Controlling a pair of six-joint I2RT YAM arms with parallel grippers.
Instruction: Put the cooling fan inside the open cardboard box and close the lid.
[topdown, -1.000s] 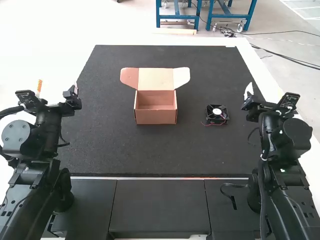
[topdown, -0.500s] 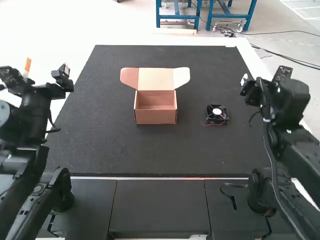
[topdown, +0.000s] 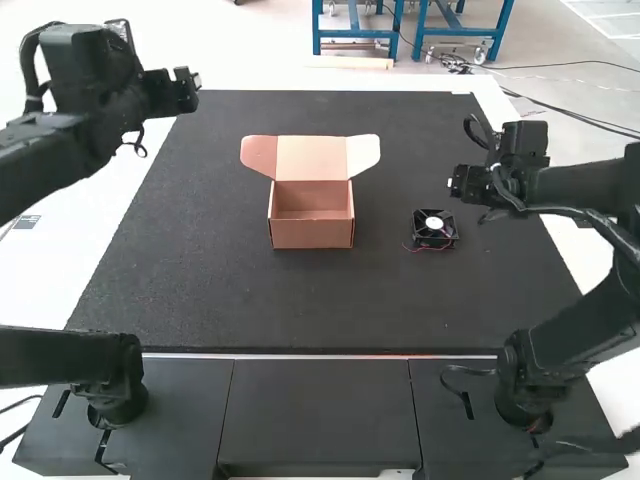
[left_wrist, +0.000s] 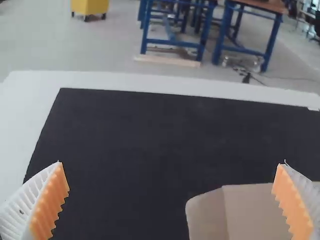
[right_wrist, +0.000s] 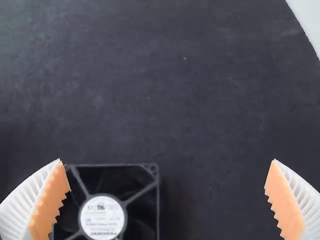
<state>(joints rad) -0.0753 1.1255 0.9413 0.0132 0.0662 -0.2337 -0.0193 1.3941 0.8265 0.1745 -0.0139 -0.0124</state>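
Out on the right side of the black mat (topdown: 200, 280), the cooling fan (topdown: 436, 229) lies flat with its hub label facing up. It is near the cardboard box (topdown: 311, 213) but clearly apart from it, so nothing has gone in yet. The box stands in the middle of the mat with its mouth open. Its lid (topdown: 310, 157) is thrown back on the far side, the side tabs splayed out to either hand, and as far as the high view shows, the inside is bare.

The right gripper (topdown: 458, 185) hangs over the mat just beyond the fan with its jaws spread wide and nothing between them. From its own wrist camera the fan (right_wrist: 105, 205) sits low and off toward one jaw rather than centred in the gap. I'd say the arm needs to line up and come down before any pinch will work.

Over on the other side, the left gripper (topdown: 185, 85) is up high by the far left corner of the mat, well away from the box. Its jaws are also wide apart and empty, and its wrist view catches one pale tab of the lid (left_wrist: 235, 210) at the edge of the frame.

So the score reads zero steps done. The fan is not grasped, not lifted and not in the box, and the lid is fully open. Left to do are the pick, the carry across to the box, the drop inside, and then folding the lid forward and down. That last job looks like one for the left arm, given where it is waiting.
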